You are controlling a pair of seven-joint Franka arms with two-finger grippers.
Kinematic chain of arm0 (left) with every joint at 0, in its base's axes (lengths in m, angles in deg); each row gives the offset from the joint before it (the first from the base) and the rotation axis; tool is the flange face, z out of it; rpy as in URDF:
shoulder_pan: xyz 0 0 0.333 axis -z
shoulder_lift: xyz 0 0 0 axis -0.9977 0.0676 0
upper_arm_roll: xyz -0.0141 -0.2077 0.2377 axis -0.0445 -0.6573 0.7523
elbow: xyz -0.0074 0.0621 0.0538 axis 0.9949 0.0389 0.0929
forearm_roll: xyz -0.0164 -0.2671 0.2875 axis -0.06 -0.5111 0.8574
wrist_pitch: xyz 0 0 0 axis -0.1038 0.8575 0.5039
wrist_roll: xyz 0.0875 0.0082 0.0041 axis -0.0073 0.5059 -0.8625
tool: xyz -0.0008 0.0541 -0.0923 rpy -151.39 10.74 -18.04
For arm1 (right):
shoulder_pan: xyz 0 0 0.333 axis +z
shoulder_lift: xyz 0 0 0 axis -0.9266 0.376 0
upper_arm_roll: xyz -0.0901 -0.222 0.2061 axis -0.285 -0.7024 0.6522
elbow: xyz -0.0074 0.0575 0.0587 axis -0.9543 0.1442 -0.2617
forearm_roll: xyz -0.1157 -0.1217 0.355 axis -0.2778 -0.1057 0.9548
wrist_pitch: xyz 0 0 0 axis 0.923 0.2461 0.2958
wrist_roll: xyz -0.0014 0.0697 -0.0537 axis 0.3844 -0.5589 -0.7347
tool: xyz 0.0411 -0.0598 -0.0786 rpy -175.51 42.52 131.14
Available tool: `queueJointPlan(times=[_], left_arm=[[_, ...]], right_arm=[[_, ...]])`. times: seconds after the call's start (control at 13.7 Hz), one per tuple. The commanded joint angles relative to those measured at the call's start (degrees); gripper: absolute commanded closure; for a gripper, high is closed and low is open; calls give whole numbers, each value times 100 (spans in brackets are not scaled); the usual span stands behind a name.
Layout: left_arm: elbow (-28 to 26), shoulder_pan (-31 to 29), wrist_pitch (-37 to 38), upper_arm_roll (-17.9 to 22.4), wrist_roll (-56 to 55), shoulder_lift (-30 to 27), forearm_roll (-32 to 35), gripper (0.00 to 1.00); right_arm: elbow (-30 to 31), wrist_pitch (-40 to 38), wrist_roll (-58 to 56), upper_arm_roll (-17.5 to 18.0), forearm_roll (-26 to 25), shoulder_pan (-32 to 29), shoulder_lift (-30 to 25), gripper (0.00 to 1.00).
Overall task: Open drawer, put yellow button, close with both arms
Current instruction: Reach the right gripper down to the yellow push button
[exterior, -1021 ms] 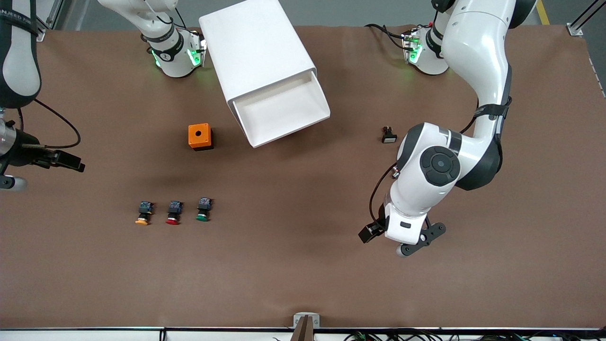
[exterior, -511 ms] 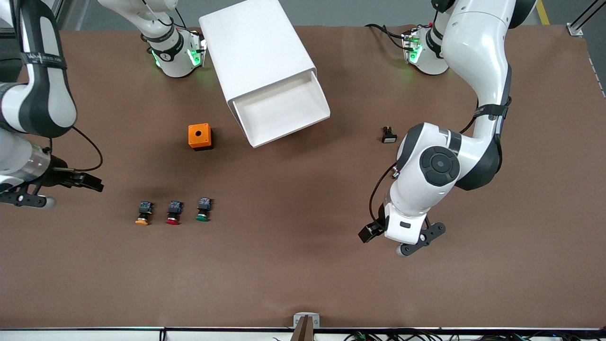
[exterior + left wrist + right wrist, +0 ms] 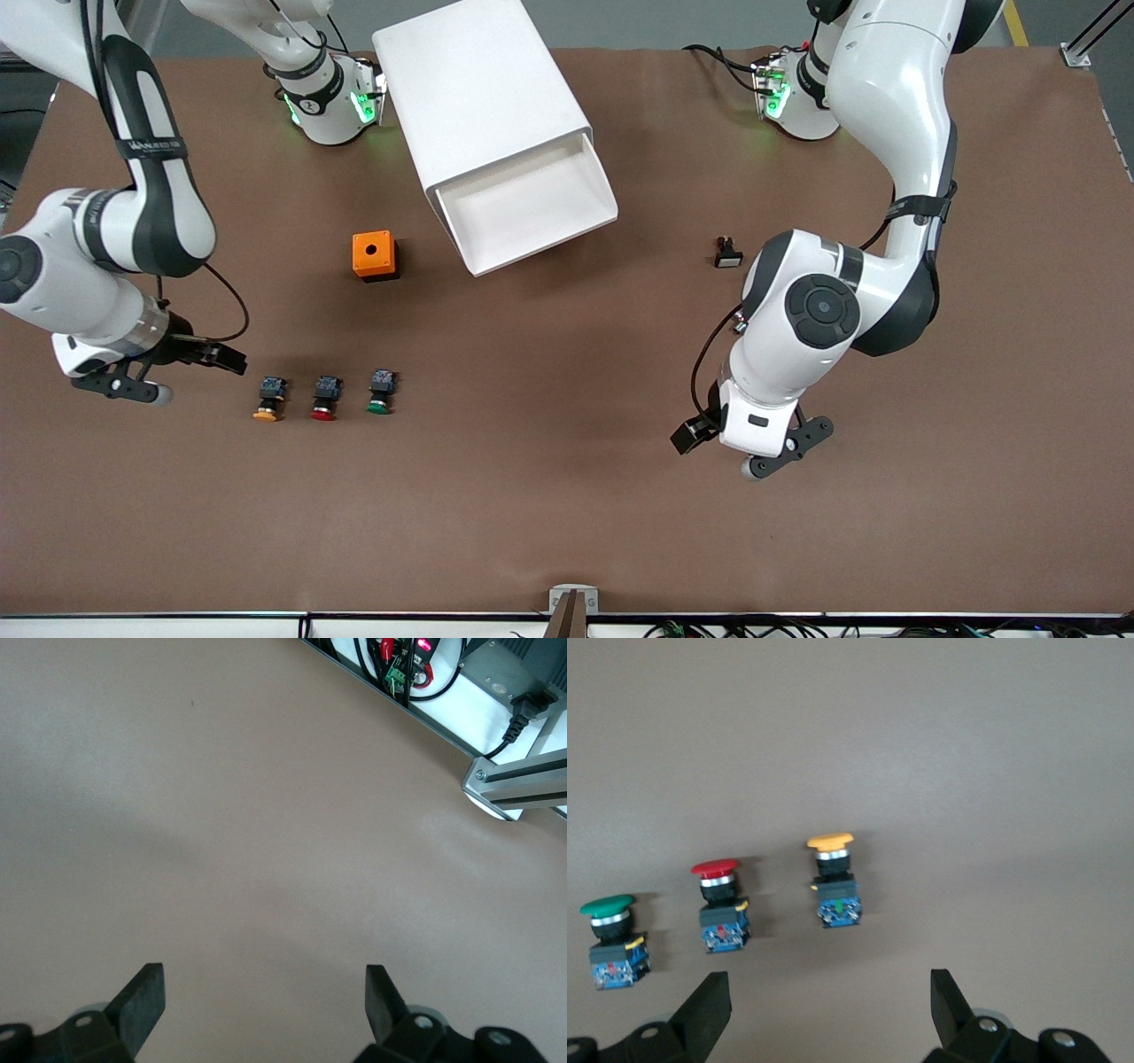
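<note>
The top drawer (image 3: 532, 211) of the white cabinet (image 3: 483, 93) stands pulled out and shows nothing inside. The yellow button (image 3: 268, 399) lies on the table in a row with a red button (image 3: 325, 398) and a green button (image 3: 381, 392). My right gripper (image 3: 830, 988) is open and empty, well above the table beside the yellow button (image 3: 833, 881), toward the right arm's end of the table. Its hand (image 3: 124, 359) shows in the front view. My left gripper (image 3: 264, 979) is open and empty over bare table; its arm (image 3: 802, 337) waits.
An orange box with a round hole (image 3: 375, 255) sits beside the drawer, toward the right arm's end. A small black and white part (image 3: 727, 252) lies near the left arm. The left wrist view shows the table edge with a metal bracket (image 3: 518, 784).
My right arm has swung in from the table's end toward the row of buttons and now hangs beside the yellow one. The left arm, the drawer and the buttons have not moved.
</note>
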State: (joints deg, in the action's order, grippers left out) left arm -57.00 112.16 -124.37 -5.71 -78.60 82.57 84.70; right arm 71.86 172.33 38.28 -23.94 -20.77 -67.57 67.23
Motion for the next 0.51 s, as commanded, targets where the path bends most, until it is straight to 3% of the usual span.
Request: queueJointPlan(times=[0.0,0.44], left_arm=[[-216,7,-19,-1,-20,-182,99,1],[-224,7,-19,-10,-20,-190,99,1]], right_arm=[[128,465,88,-12,-5,27,235,0],[120,1195,79,-12,-23,80,921,0]])
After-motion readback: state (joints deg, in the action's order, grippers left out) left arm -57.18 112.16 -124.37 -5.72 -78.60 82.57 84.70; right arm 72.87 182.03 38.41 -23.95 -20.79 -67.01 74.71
